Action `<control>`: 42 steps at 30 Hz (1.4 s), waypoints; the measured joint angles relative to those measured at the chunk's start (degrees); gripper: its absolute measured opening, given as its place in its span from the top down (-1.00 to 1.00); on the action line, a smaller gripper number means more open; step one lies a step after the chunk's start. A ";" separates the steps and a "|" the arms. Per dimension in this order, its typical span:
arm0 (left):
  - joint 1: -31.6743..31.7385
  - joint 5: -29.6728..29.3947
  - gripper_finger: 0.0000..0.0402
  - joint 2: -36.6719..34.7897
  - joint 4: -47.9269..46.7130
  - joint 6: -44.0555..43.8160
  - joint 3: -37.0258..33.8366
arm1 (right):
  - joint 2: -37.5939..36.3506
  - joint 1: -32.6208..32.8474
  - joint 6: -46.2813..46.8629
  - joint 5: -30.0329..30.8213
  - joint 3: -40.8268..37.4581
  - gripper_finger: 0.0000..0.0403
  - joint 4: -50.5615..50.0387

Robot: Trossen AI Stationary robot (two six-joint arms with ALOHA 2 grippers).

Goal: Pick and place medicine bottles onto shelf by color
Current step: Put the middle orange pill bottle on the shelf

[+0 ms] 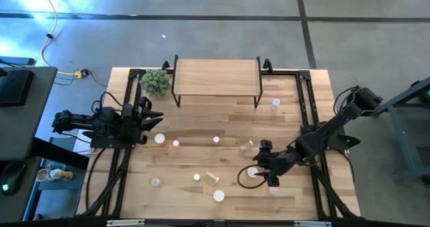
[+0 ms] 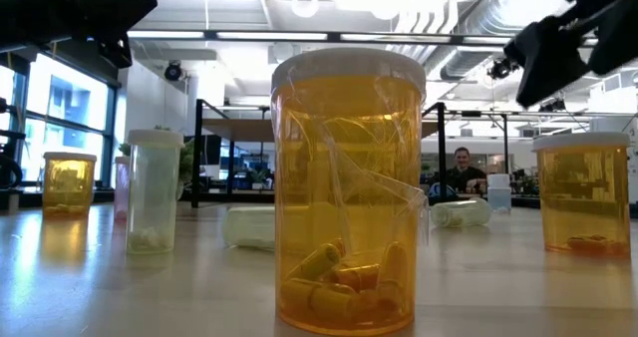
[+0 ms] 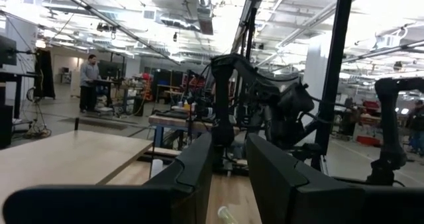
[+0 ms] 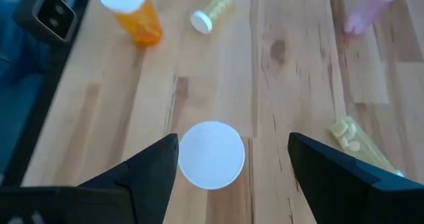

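The light-wood shelf [image 1: 215, 76] stands at the table's far side. Several white-capped medicine bottles are scattered on the table. My right gripper [image 1: 261, 170] is open and points down over an upright bottle, of which only the white cap [image 4: 212, 154] shows between the fingers; the fingers stand on either side of it without gripping. An orange bottle [image 4: 136, 15], a pink bottle [image 4: 368, 8] and two lying yellow-green bottles [image 4: 213, 10] [image 4: 358, 141] are nearby. My left gripper [image 1: 152, 119] is open and empty at the table's left edge.
A small green plant [image 1: 156, 82] stands left of the shelf. A clear bottle [image 1: 275, 104] stands by the shelf's right leg. In the low view a large orange bottle [image 2: 349, 192] stands nearest the front edge, with other bottles [image 2: 153, 192] [image 2: 583, 192] around it.
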 joint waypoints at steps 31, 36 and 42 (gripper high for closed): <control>-0.02 0.04 0.57 0.01 -0.39 -1.00 0.00 | 9.01 -0.01 1.47 -3.79 -0.04 -0.23 4.61; 0.00 0.04 0.57 0.01 -0.41 -1.05 0.00 | 9.01 -0.15 1.46 -3.74 -0.04 -0.01 4.68; -0.01 0.04 0.57 0.01 -0.98 -1.05 0.00 | 8.99 -0.15 -0.93 -3.57 -0.04 0.04 5.38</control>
